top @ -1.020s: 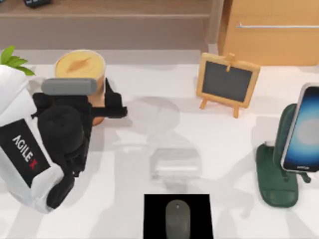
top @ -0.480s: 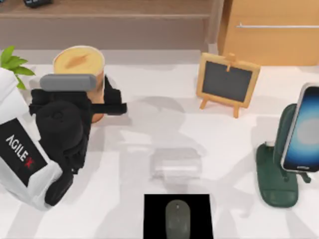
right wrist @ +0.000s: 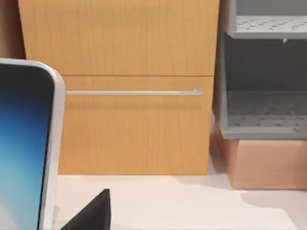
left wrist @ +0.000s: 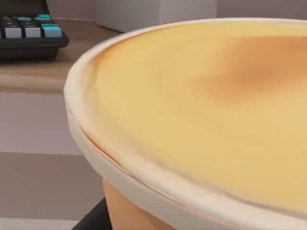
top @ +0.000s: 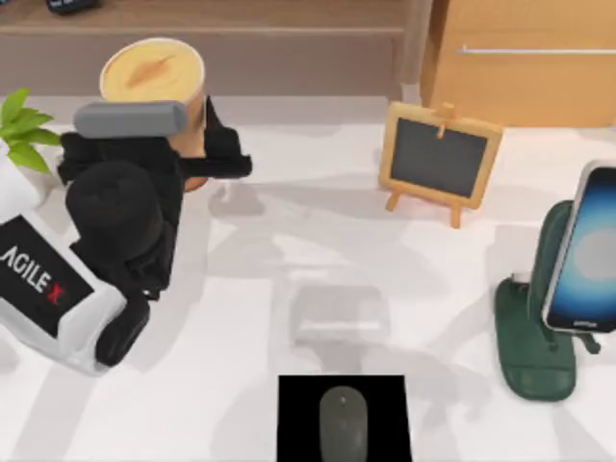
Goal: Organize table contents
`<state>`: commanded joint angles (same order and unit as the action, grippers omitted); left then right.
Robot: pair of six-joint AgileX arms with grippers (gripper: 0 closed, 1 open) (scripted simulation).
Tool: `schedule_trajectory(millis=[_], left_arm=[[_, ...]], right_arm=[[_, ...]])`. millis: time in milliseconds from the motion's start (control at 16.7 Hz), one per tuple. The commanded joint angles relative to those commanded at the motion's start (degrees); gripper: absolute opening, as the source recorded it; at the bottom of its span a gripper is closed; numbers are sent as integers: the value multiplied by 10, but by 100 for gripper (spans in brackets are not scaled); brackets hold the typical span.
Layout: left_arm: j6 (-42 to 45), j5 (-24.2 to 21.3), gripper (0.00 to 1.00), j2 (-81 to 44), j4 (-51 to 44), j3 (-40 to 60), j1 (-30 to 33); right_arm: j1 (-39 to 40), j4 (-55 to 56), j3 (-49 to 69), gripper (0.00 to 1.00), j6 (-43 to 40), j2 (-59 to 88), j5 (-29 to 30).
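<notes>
Mouse (top: 344, 423) first: the grey oval mouse lies on a black mat (top: 294, 404) at the near edge of the white table (top: 241, 385), about midway across and well apart from both arms. Just behind the mat sits a faint, see-through block (top: 340, 315).

To the right, a dark green stand (top: 527, 337) holds the phone (top: 585, 250) upright and slightly tilted, its pale blue screen facing the middle of the table. In the right wrist view the phone (right wrist: 24, 143) fills the near side, with a black finger (right wrist: 91, 213) of the right gripper low beside it; whether those fingers press the phone or stand off it cannot be told.

On the left side, the left arm (top: 58, 289) reaches toward the back of the table. Its gripper (top: 197, 159) sits at the orange cup (top: 154, 82) with the yellow lid, one black finger (top: 226, 166) lying along the cup's right side, low on its body. The fingers appear closed around the cup; its base is hidden behind the gripper. In the left wrist view the lid (left wrist: 201, 110) looms very close, with the cup's orange wall (left wrist: 124, 211) below it.

Further back, a small green plant (top: 24, 130) stands at the left edge beside the arm. A wooden-framed chalkboard (top: 440, 159) stands right of centre. Behind the table run a low wooden shelf (top: 241, 19) carrying a dark keyboard (left wrist: 29, 33), and a wooden cabinet (top: 529, 58) with a metal handle (right wrist: 132, 92).
</notes>
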<state>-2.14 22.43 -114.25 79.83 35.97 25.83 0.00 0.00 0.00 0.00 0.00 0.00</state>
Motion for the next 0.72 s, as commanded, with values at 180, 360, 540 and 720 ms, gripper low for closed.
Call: schedule_trajectory(millis=[180,360,540,720], left_arm=[[0,-9,0,26,-36,63,-1],[0,-20,0,46,-96,139,-5],[1,-32,0,53,-175,217,-13],[3,-42,0,45,-266,293,-26]], right_arm=[[0,0,0,100,0,0,0],[0,0,0,100,0,0,0],[0,0,0,100,0,0,0],[0,0,0,100,0,0,0]])
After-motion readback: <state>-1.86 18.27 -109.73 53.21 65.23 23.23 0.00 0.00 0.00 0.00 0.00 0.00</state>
